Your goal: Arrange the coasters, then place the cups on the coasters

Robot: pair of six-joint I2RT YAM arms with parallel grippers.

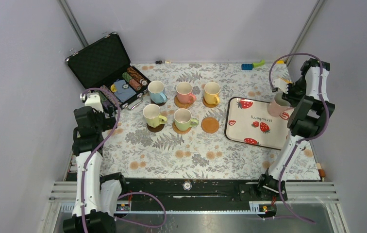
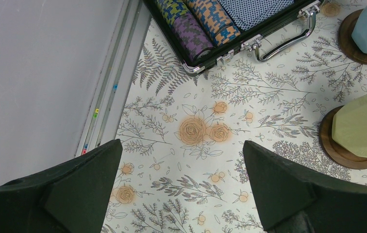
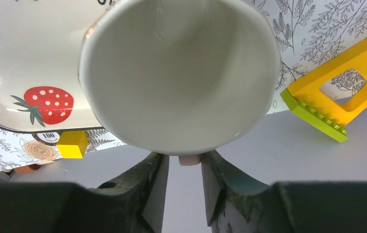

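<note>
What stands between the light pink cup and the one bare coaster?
Only the flat strawberry tray lies between the light pink cup and the bare coaster; the green cup stands close on its left.

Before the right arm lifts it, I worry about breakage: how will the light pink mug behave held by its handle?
The light pink mug looks glazed ceramic, so probably rigid but chippable if knocked. The right gripper flanks only its small handle, so it may swing or tilt. The glossy tray likely lets it slide if nudged.
</note>
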